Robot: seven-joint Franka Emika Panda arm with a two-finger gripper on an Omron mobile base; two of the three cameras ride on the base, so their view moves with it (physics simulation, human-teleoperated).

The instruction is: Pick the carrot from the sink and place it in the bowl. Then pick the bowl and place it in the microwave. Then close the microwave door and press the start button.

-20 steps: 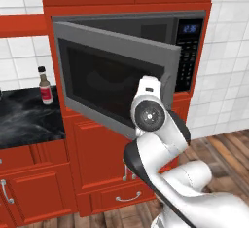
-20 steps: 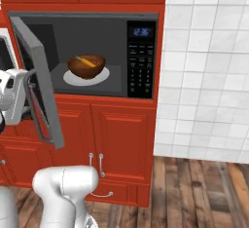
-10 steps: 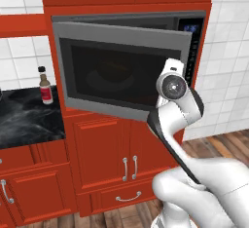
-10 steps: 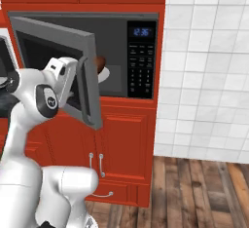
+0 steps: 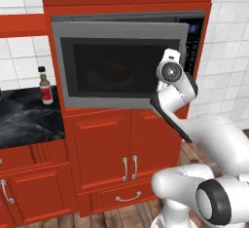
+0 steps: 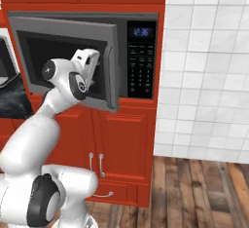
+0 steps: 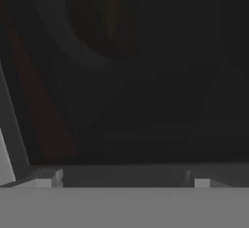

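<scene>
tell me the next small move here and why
Probably keep pushing the microwave door toward the microwave until it latches. The open tool is pressed against the door's glass, and the door's free edge stands out from the frame beside the keypad, so it isn't shut and start can't be pressed.

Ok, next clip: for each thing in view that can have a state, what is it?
microwave door: nearly shut, a gap left at its free edge.
microwave: display lit.
bowl: inside the microwave, dim through the door glass.
gripper: open, up against the door, holding nothing.
sauce bottle: upright on the black counter, capped.
lower cabinet doors: shut.
</scene>
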